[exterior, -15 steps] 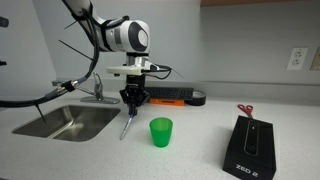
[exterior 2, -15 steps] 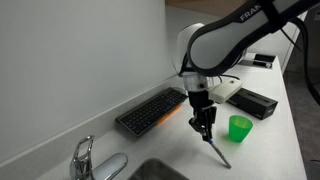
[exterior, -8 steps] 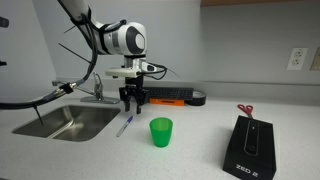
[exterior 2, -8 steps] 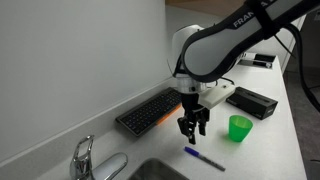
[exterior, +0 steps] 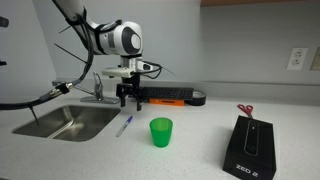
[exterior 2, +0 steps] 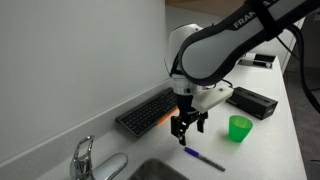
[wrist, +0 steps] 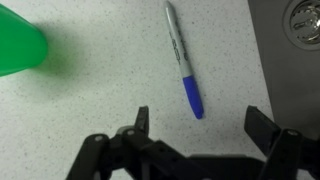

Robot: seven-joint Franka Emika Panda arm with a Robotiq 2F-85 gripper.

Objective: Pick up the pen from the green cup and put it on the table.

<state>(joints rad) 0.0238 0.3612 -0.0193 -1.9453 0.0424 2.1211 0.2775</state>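
The pen point(wrist: 181, 59), blue with a whitish barrel, lies flat on the table point(wrist: 90, 90), free of any grip. In both exterior views the pen point(exterior: 124, 126) point(exterior 2: 203, 159) rests between the sink and the green cup point(exterior: 161, 132) point(exterior 2: 239, 128). My gripper point(wrist: 200, 122) hangs open above the pen's blue end, its fingers spread wide and holding nothing. It shows raised over the countertop in both exterior views point(exterior: 128, 100) point(exterior 2: 187, 125). A corner of the green cup point(wrist: 20, 45) shows at the wrist view's upper left.
A steel sink point(exterior: 60, 122) with a faucet point(exterior: 97, 88) lies beside the pen. A black keyboard point(exterior 2: 150, 112) sits along the back wall. A black camera box point(exterior: 249, 148) and red-handled scissors point(exterior: 245, 110) stand past the cup.
The gripper opened and let go of the pen, which now lies flat on the table. The gripper then moved sideways.
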